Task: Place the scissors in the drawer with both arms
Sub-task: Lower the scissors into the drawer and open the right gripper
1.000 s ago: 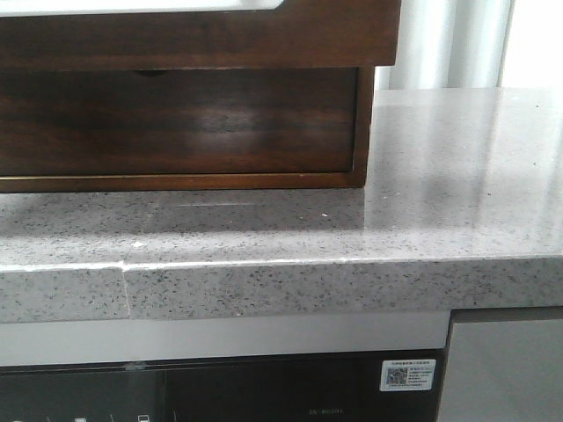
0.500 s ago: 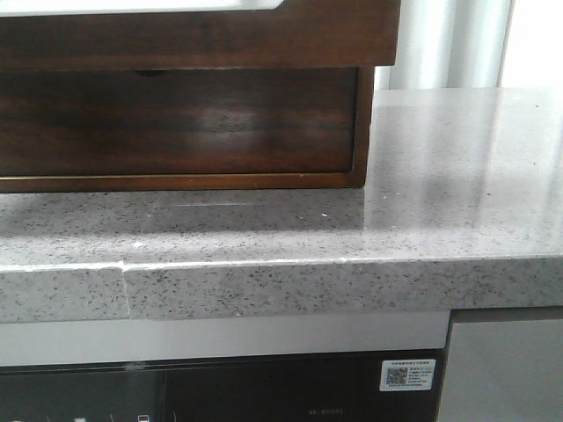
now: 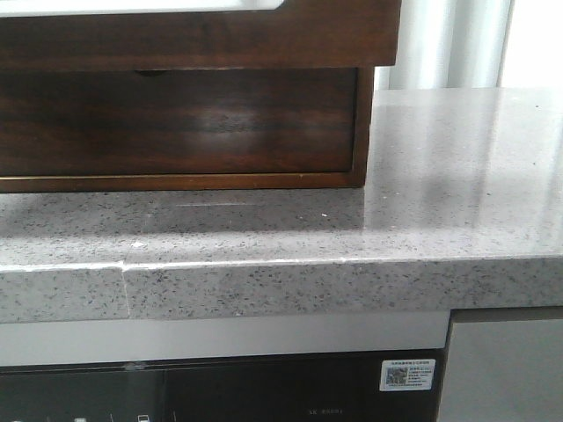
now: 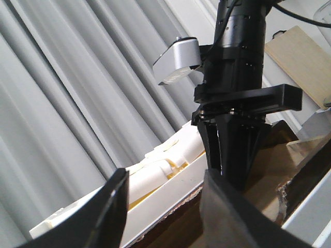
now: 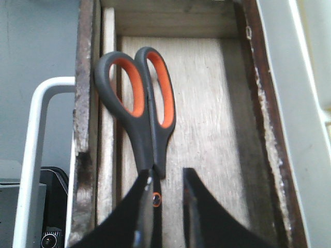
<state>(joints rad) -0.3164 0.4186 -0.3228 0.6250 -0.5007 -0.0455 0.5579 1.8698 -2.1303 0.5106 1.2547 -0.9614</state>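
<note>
The scissors, grey with orange-lined loops, lie flat on the pale wooden floor of the open drawer, along one side wall. My right gripper is open above them. One finger covers the blades beside the orange pivot dot, and the other stands apart over bare wood. In the left wrist view the right arm points down into the drawer. My left gripper is open and empty beside it. In the front view only the drawer's dark brown front shows, with no gripper.
A lower drawer front with a finger notch sits under the open drawer on the grey speckled countertop. A dark appliance panel is below. Grey curtains and a white tray of pale rolls stand behind.
</note>
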